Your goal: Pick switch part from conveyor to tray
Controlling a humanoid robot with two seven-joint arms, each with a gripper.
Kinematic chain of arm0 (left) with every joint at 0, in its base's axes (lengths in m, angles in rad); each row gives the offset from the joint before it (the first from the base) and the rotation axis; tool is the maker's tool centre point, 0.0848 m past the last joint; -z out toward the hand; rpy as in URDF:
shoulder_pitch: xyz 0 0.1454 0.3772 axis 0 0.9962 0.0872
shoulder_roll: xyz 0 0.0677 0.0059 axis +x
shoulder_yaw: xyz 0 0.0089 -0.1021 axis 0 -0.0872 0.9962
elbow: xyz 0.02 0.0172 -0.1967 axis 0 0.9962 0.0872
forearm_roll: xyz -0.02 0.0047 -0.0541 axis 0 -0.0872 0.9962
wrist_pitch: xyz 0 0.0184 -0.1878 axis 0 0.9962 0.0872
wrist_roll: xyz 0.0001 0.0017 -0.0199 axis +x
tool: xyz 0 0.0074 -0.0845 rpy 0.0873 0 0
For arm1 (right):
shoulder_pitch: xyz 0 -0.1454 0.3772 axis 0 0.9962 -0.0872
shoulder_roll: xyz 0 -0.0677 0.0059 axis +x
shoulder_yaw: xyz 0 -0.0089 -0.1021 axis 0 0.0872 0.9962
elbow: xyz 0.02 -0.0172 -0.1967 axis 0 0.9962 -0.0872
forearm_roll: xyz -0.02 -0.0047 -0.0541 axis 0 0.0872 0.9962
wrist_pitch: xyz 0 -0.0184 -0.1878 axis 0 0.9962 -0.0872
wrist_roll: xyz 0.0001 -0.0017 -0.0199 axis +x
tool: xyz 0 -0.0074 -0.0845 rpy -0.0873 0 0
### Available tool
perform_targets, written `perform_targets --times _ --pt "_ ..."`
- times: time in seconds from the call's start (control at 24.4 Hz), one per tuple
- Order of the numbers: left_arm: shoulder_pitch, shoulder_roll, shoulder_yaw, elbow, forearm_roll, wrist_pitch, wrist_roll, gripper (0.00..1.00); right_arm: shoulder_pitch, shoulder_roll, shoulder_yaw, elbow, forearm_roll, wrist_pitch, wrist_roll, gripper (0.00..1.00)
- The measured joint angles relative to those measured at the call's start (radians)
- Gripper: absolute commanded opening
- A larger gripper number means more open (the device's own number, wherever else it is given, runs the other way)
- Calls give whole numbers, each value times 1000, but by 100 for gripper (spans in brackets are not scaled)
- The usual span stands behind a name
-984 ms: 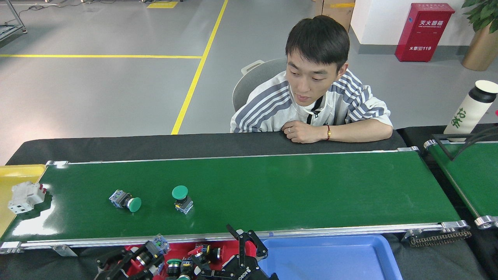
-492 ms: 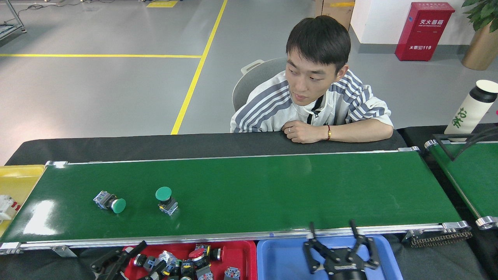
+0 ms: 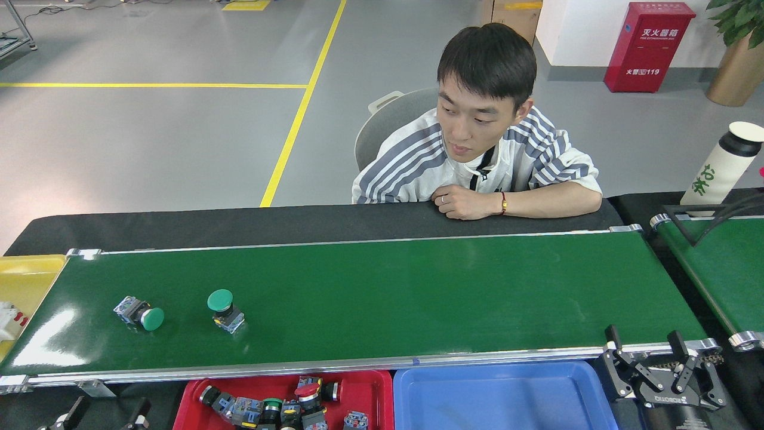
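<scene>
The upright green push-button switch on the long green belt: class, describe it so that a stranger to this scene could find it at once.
Start at the conveyor, the long green belt across the middle. Near its left end lie two green-capped switches. The one wanted is the upright switch, on the right of the pair, cap up and base on the belt; its neighbour, the tipped switch, lies on its side.

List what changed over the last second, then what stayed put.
Both green mushroom-head switch parts rode leftward on the glossy green conveyor. The right gripper swung right, past the blue plastic tray; the left gripper dropped low, releasing its part. The red plastic tray stayed.
</scene>
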Motion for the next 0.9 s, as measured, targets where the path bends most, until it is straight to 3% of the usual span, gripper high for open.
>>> perform_targets --times 0.45,0.74,0.86,0.9 --pt "-423 196 -86 508 -53 165 -12 100 19 0 -14 4 -6 -91 13 100" --pt "-572 217 -145 708 -53 214 -4 100 19 0 -14 5 -6 -153 14 100" --pt "-659 249 -187 828 -53 234 20 86 19 0 -14 5 -6 -176 14 100" --pt "-688 268 -217 874 -53 240 39 67 19 0 -13 5 -6 -183 14 100"
